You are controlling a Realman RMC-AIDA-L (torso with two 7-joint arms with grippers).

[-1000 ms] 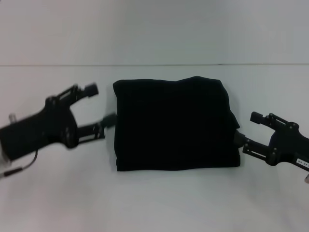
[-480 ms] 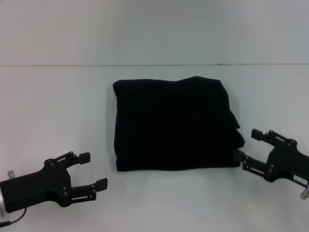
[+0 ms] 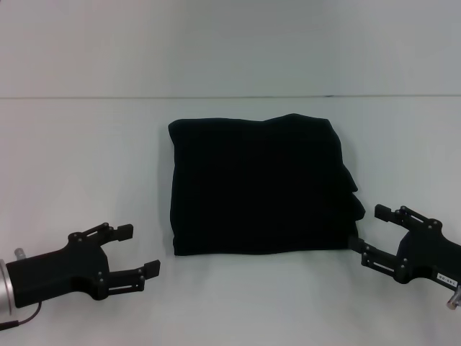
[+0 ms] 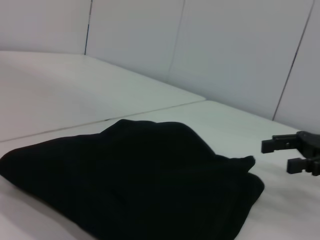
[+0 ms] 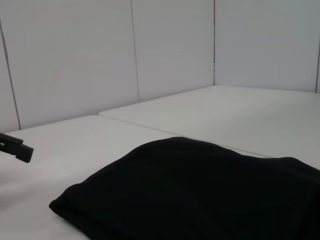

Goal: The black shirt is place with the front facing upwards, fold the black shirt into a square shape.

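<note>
The big plain black soft cloth T-shirt [image 3: 259, 186] is lying folded into a roughly square bundle in the middle of the plain white desk [image 3: 86, 158]; no lettering or label showing, just black fabric with layered edges stepping out on the robot's right side; the left gripper [image 3: 138, 251] sits low near the front of the desk, off to the left of the shirt's near-left corner and clear of it, jaws spread with nothing between them; the right gripper [image 3: 366, 231] is just beside the shirt's near-right corner, jaws spread too, lower one very close to the cloth edge, can't tell if it actually touches; from the left wrist view the shirt [image 4: 135, 185] looks like a soft mound with the right gripper [image 4: 289, 152] past it.
</note>
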